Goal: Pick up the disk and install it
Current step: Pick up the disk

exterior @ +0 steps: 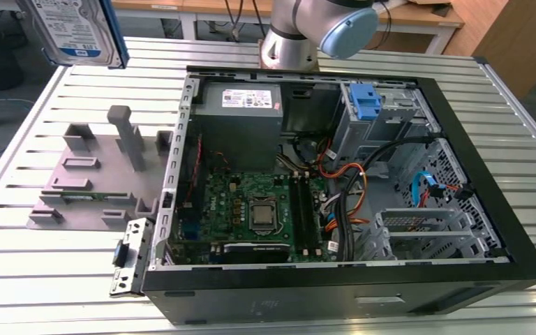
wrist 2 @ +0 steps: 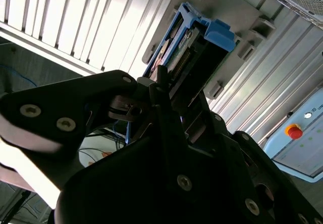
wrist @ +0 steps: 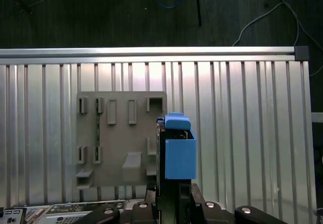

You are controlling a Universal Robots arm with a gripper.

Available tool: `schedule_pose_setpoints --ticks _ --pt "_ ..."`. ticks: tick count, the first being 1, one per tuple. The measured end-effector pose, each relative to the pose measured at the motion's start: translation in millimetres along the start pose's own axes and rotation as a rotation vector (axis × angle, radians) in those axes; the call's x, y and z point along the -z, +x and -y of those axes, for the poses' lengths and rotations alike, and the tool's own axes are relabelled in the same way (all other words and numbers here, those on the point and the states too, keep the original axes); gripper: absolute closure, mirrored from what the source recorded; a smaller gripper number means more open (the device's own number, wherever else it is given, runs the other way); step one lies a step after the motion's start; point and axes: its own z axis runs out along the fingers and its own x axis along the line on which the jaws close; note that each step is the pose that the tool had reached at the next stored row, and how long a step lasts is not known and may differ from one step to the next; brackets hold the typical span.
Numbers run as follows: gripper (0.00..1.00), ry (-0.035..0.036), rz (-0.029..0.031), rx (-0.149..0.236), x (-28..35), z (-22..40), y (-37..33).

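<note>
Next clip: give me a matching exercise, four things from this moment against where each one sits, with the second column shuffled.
Things
1. disk
2. grey fixture plate
3. power supply box
4. blue bracket

Places
A. upright in the drive bay of the open case
B. flat on the table, beside the case
C. held up in the air, off the table
D. in a corner of the case, white label facing up

Pairs: 1-C, 2-B, 3-D, 4-A
</note>
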Motion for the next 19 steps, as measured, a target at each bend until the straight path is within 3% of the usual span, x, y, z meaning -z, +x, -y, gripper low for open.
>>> schedule_pose_setpoints --ticks 19 --pt "0.65 0.0 0.0 0.0 0.2 15.7 -0.8"
